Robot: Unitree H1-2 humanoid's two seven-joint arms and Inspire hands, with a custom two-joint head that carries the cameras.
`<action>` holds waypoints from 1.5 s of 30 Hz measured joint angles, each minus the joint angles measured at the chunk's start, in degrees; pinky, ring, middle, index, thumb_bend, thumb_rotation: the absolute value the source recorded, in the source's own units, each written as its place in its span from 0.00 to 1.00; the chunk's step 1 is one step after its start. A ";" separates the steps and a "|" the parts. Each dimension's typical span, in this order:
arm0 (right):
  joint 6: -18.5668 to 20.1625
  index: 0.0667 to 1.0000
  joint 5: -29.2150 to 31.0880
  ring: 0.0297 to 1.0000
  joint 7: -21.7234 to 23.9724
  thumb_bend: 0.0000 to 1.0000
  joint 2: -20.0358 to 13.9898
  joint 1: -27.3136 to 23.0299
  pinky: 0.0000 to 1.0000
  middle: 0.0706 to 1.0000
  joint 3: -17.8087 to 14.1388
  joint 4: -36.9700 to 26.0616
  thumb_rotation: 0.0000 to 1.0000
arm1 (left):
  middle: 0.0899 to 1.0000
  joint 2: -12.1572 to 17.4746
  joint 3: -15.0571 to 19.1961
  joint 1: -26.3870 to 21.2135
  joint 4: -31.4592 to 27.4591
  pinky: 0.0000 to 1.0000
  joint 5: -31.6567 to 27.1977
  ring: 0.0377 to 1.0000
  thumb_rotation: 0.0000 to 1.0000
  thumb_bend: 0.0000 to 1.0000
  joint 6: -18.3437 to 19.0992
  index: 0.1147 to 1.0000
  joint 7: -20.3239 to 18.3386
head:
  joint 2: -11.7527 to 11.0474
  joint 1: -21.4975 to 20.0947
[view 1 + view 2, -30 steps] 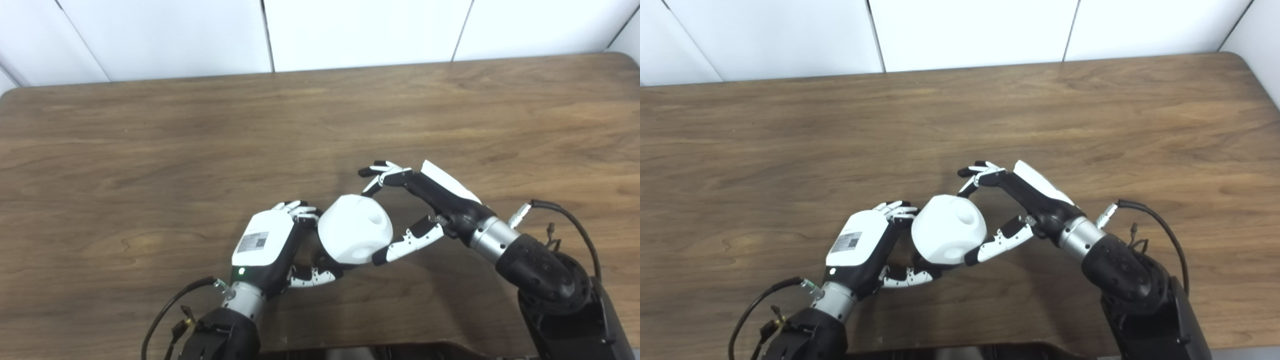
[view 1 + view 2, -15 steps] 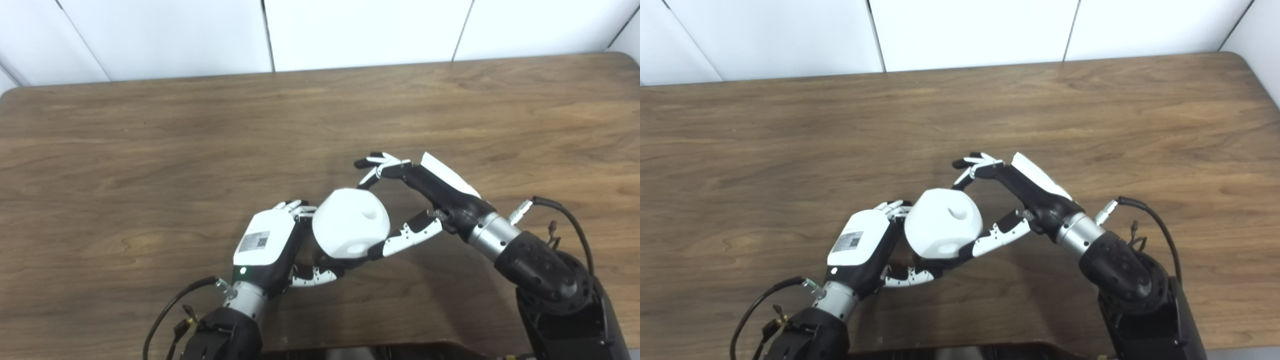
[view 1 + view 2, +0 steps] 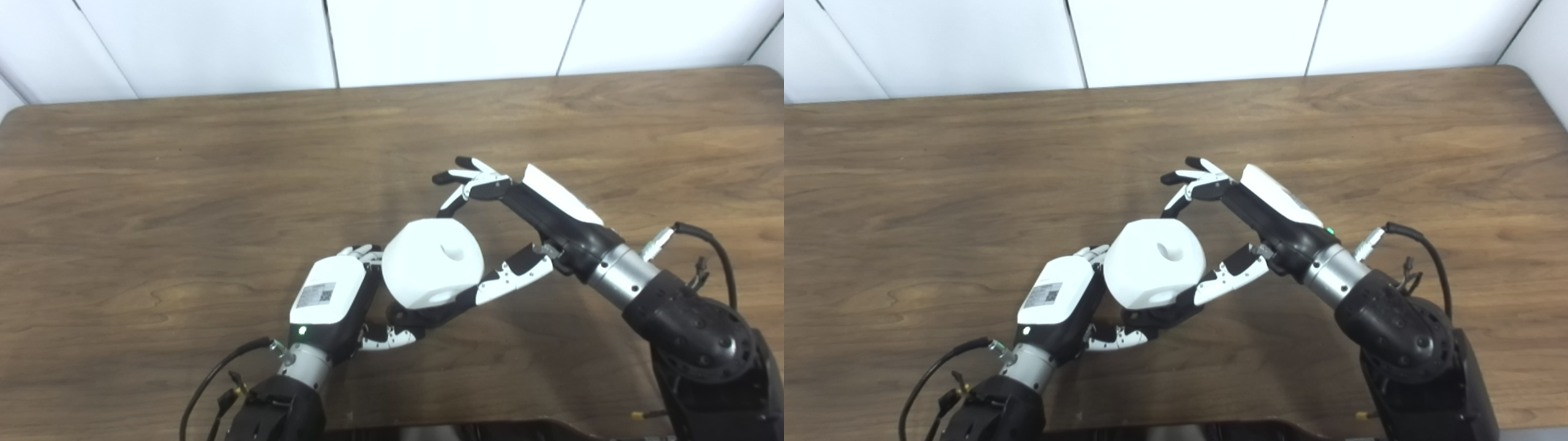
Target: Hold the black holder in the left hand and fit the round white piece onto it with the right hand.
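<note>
The round white piece [image 3: 432,263] is held over the black holder [image 3: 411,315] in the curled left hand [image 3: 334,300] — not seated yet. The right hand [image 3: 490,239] pinches the piece's smooth, matte, dimpled shell, thumb below — above the wood-grain table [image 3: 184,184].

Round white piece [image 3: 432,263] and black holder [image 3: 409,316]
White faceted ball, round dimple facing up toward 2 o'clock; held above black holder, mostly hidden, protruding at its 6 o'clock.
</note>
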 measured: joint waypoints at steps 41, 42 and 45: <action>-5.04 0.45 -13.53 1.00 5.65 0.51 -4.62 -2.95 1.00 0.85 5.34 -1.63 0.15 | 0.77 -0.07 0.09 -0.01 -0.04 0.90 -0.24 0.88 0.05 0.52 0.06 0.42 -0.11 | 0.53 -0.79; -5.37 0.45 -13.69 1.00 5.65 0.51 -4.61 -2.76 1.00 0.85 5.38 -1.16 0.15 | 0.77 -0.07 0.09 -0.01 -0.04 0.90 -0.25 0.88 0.05 0.52 0.06 0.42 -0.11 | 0.53 -0.79; -6.13 0.45 -14.47 1.00 5.64 0.51 -4.59 -2.10 1.00 0.86 5.50 -0.32 0.15 | 0.78 -0.07 0.10 -0.01 -0.07 0.90 -0.26 0.89 0.05 0.52 0.07 0.42 -0.12 | 0.53 -0.79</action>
